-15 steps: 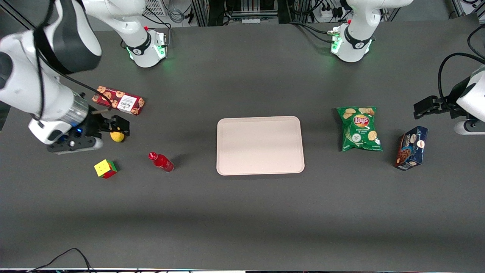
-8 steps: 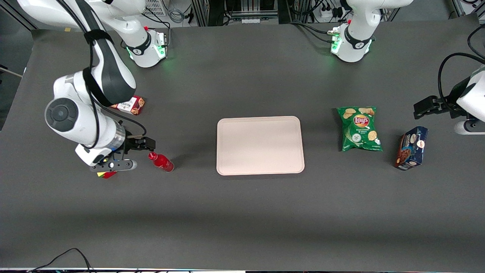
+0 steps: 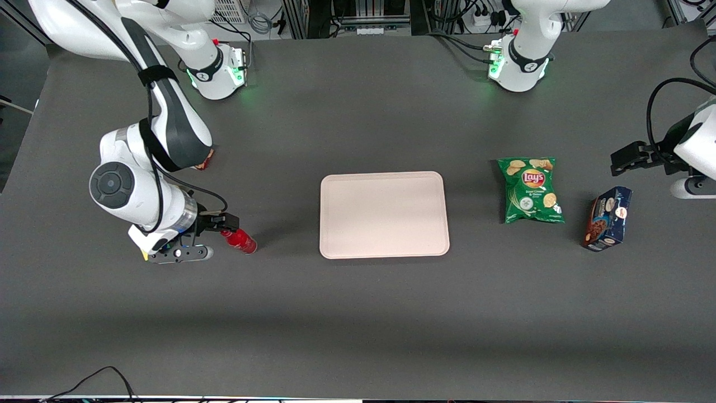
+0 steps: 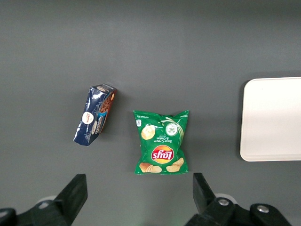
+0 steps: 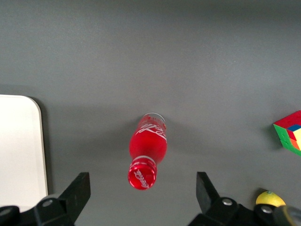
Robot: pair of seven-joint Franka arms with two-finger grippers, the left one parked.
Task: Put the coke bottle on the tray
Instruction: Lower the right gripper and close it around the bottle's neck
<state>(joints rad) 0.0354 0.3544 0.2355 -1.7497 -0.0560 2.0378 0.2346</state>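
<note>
Dark grey matte table (image 3: pixel 358 313), cables and equipment racks at the edge farthest from the front camera.

Item one: the coke bottle (image 3: pixel 240 240), red, cap on, standing on the bare table toward the working arm's end, well apart from the tray (image 3: pixel 384 214). In the wrist view we look down on the coke bottle (image 5: pixel 146 150) cap-first.

Item two: the gripper (image 3: pixel 215 223), right arm, poised above the bottle's cap. Its fingers (image 5: pixel 79 190) stand spread wide with the bottle between them and touching neither.

Item three: the tray, pale beige-pink, rounded corners, nothing on it, mid-table.

Item four: a Rubik's cube (image 5: pixel 289 132) and a yellow lemon-like fruit (image 5: pixel 269 198), both near the bottle. A red cookie box (image 3: pixel 205 161) peeks out from under the arm.

Item five: a green Lay's chip bag (image 3: pixel 530 190) and a dark blue cookie box (image 3: pixel 607 218), toward the parked arm's end.

Step in hand, as we judge it: the approach to grasp. Next we would lower the gripper, staying centred on the bottle, and close on it without tipping it.
</note>
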